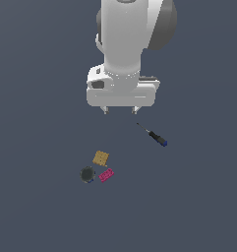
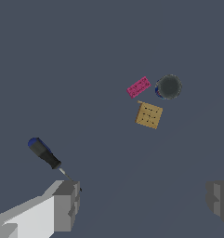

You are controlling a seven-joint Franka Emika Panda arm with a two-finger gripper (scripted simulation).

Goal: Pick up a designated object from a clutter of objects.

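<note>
The screwdriver [image 1: 155,135] [image 2: 44,153] lies flat on the grey floor, black handle with a blue end cap, its thin shaft pointing toward the arm. My gripper [image 1: 120,111] [image 2: 143,202] hangs above the floor, open and empty, up and toward the exterior view's left of the screwdriver. In the wrist view the shaft tip ends just beside one grey finger [image 2: 67,204]. The rest of the clutter sits apart: a tan waffle-like square [image 1: 101,158] [image 2: 149,115], a magenta studded brick [image 1: 106,174] [image 2: 138,87] and a dark round disc [image 1: 87,173] [image 2: 168,86].
The white arm body [image 1: 127,49] fills the upper middle of the exterior view. The grey floor [image 1: 198,206] runs flat in every direction with no edges in sight.
</note>
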